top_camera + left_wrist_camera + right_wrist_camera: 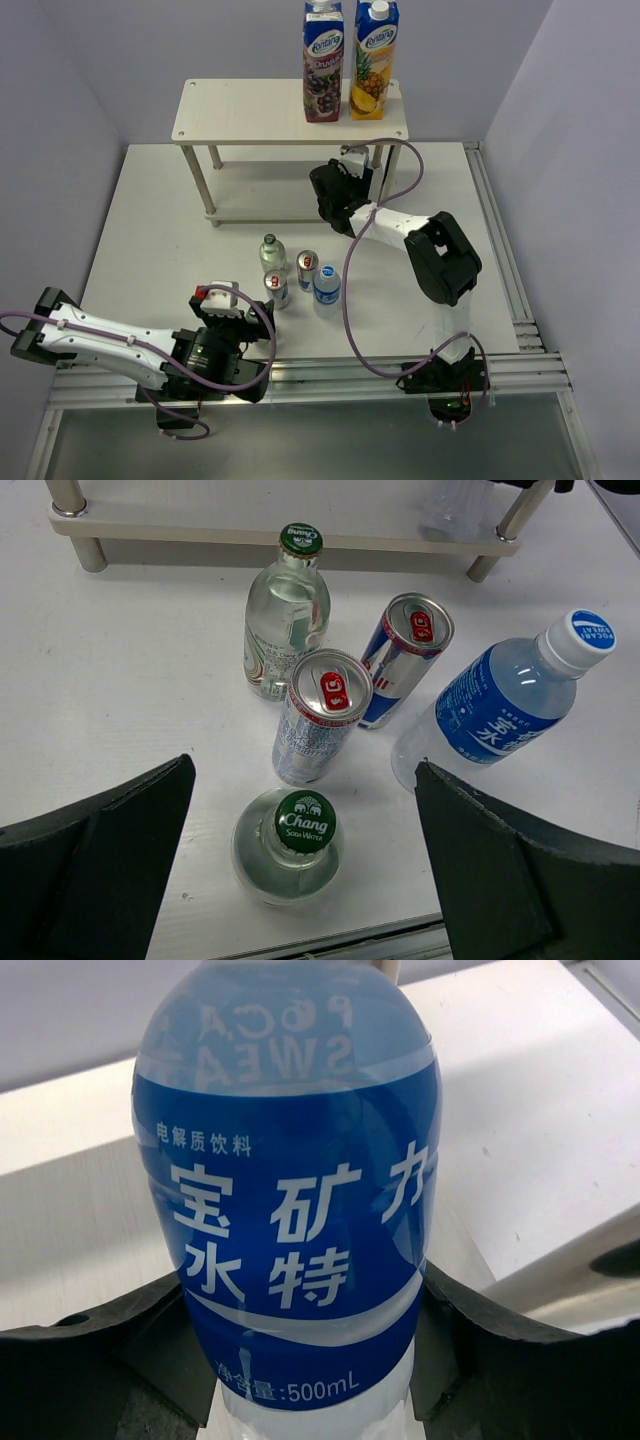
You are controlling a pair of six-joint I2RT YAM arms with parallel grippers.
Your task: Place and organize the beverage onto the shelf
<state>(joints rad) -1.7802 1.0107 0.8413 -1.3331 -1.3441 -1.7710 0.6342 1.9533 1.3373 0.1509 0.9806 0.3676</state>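
Observation:
The shelf (250, 112) stands at the back. My right gripper (338, 192) reaches under its top board and is shut on a blue-labelled water bottle (290, 1200), over the right end of the lower board (265, 195). On the table stand a green-capped glass bottle (271, 252), two cans (307, 266) (276, 287) and the other water bottle (327, 283). My left gripper (305, 790) is open. Its fingers (100, 870) stand wide on either side of the second glass bottle (300, 845), not touching it. In the top view the left gripper (222, 298) hides that bottle.
Two tall juice cartons (323, 60) (373, 58) stand at the right end of the top board. The shelf's posts (80, 520) stand behind the drinks. A metal rail (520, 300) runs along the table's right side, and walls close in on three sides.

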